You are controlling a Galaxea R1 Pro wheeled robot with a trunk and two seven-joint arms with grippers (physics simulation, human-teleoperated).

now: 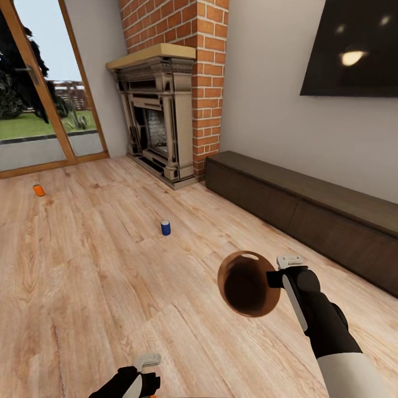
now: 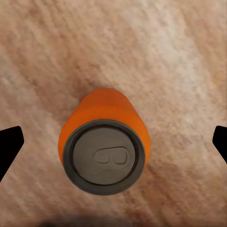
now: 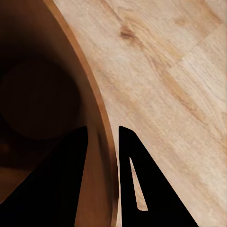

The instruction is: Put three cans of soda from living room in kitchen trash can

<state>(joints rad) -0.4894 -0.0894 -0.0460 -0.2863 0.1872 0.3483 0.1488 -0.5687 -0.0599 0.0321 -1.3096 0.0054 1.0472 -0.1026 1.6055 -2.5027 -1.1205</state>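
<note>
No brand, label or legible writing could be made out on any can or surface. The trash can (image 1: 247,283) was held off the wood plank floor (image 1: 83,287) by the right gripper (image 1: 275,278), its coppery inside turned toward the head camera and its oval handle hole at the top of the rim; in the right wrist view the two dark fingers (image 3: 142,184) were seen pinched on the bin wall (image 3: 101,156), one inside and one outside. An orange can (image 2: 104,142) stood upright on the planks directly under the left gripper (image 2: 113,142), grey top and pull tab facing the wrist camera, with the black fingertips (image 2: 9,146) spread wide to either side and not touching it (only a sliver of this can was caught at the bottom edge of the head view, beside the left gripper (image 1: 145,381)). A dark blue can (image 1: 166,228) was seen upright on open floor, well apart from both arms. A second orange can (image 1: 38,190) stood farther off near the glass door (image 1: 33,99). The floor was bounded by the brick fireplace (image 1: 166,110) and a long dark low cabinet (image 1: 309,221) beneath the wall TV (image 1: 354,50); broad bare planks lay between the cans and these edges.
</note>
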